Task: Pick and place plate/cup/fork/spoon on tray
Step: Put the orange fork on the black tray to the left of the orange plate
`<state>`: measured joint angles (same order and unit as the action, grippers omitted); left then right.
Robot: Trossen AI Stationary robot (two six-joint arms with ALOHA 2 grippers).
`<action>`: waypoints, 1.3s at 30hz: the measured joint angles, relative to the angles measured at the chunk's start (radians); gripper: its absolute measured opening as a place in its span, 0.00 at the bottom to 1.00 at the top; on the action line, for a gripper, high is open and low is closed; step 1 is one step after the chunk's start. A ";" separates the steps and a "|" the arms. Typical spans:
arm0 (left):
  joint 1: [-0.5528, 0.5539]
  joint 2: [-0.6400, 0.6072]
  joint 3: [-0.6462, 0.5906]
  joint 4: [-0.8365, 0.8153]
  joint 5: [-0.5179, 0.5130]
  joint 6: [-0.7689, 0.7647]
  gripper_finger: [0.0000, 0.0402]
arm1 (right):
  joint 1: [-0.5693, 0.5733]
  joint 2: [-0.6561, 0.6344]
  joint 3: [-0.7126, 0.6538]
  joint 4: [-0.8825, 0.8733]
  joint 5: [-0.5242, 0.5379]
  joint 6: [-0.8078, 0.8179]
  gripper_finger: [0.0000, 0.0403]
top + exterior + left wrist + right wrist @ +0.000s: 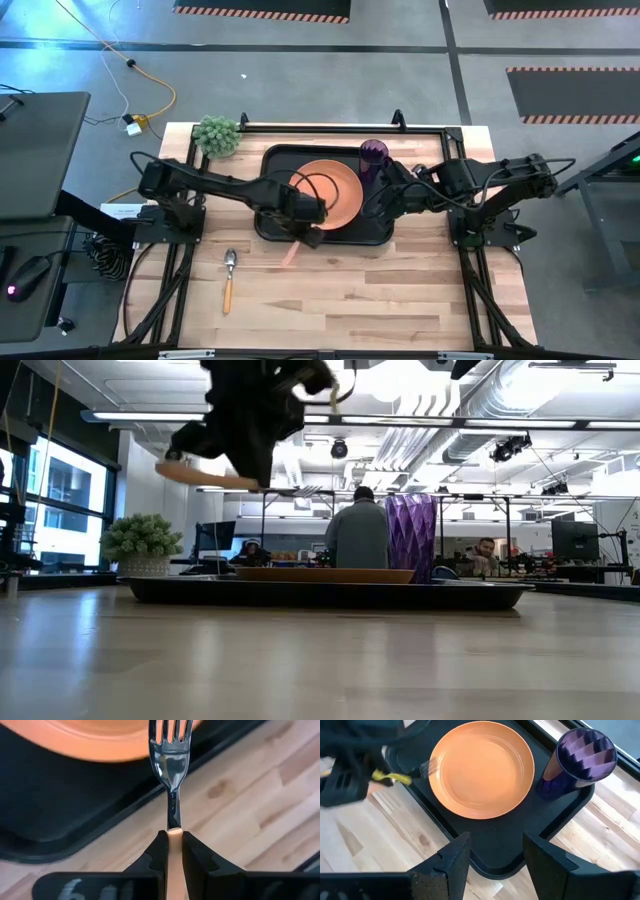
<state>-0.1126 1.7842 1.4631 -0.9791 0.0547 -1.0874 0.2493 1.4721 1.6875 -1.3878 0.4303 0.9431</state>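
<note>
From above, one plate [328, 193] and one cup [373, 153] sit on one tray [272, 160], one spoon [229, 277] lies on the counter [350, 290], while up close the left claw [171, 842] pinches one fork [170, 755], and the right claw [492, 851] hangs partly open, holding nothing.

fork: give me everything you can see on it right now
The fork is slim, with shiny silver metal tines and neck and a light orange wooden handle. The left gripper is shut on the handle and holds it in the air, roughly level in the low view. Its tines reach over the near edge of the orange plate, above the black tray. Only the gripper's fingers touch it.
</note>
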 joint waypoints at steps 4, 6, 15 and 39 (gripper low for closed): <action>0.037 -0.082 -0.115 0.047 0.000 -0.028 0.05 | -0.001 0.000 0.000 0.009 0.000 -0.010 0.43; 0.060 -0.128 -0.178 0.060 -0.002 -0.041 0.05 | -0.001 0.000 0.000 0.016 0.001 -0.010 0.43; 0.189 -0.270 -0.419 0.219 -0.016 -0.132 0.05 | -0.001 0.000 0.000 0.026 -0.013 -0.010 0.43; 0.532 -0.269 -0.481 0.279 0.051 0.096 0.05 | -0.026 0.000 0.000 0.039 -0.017 0.080 0.43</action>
<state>0.4195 1.5154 0.9820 -0.7004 0.1061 -0.9916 0.2228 1.4719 1.6875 -1.3492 0.4129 1.0230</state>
